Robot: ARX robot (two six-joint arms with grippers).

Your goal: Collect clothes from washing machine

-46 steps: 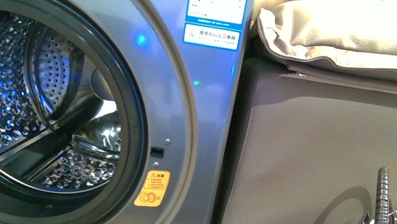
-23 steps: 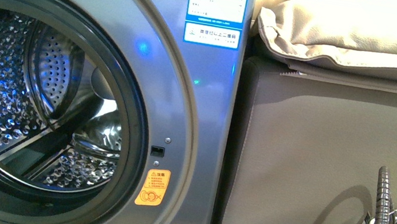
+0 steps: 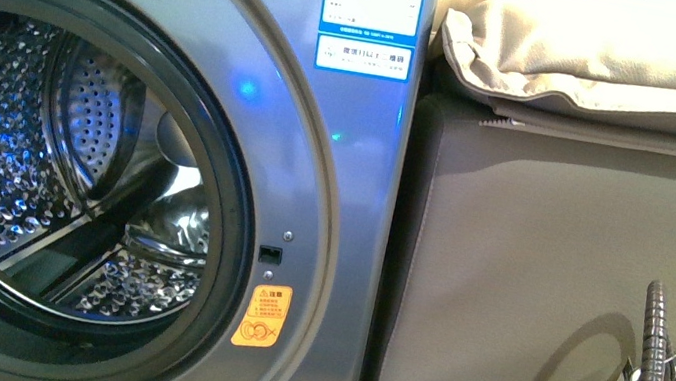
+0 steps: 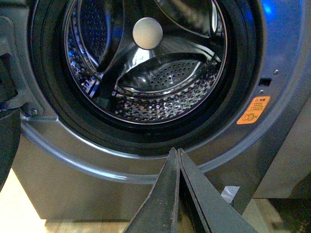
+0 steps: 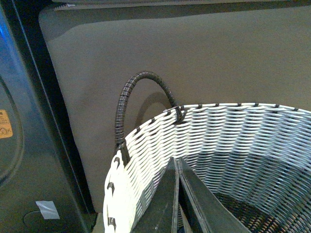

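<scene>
Grey metallic front-loading washing machine [image 3: 332, 200]: standing open before me, its perforated steel drum [image 4: 146, 73] showing no garments.
My left claw [image 4: 178, 154]: hovering pressed narrow before the port's lower rim, gripping nothing.
My right claw [image 5: 177, 162]: hanging pinched together over the woven grey-white basket [image 5: 218, 141], beside the brown upholstered ottoman [image 3: 562, 285].
Clothes: I am seeing none.

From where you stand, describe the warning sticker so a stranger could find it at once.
Start at the grey washing machine filling the left of the front view. Follow the round black door rim to its lower right edge. There sits the small orange sticker, just under a dark latch slot; the other labels are blue and white, high up.
</scene>
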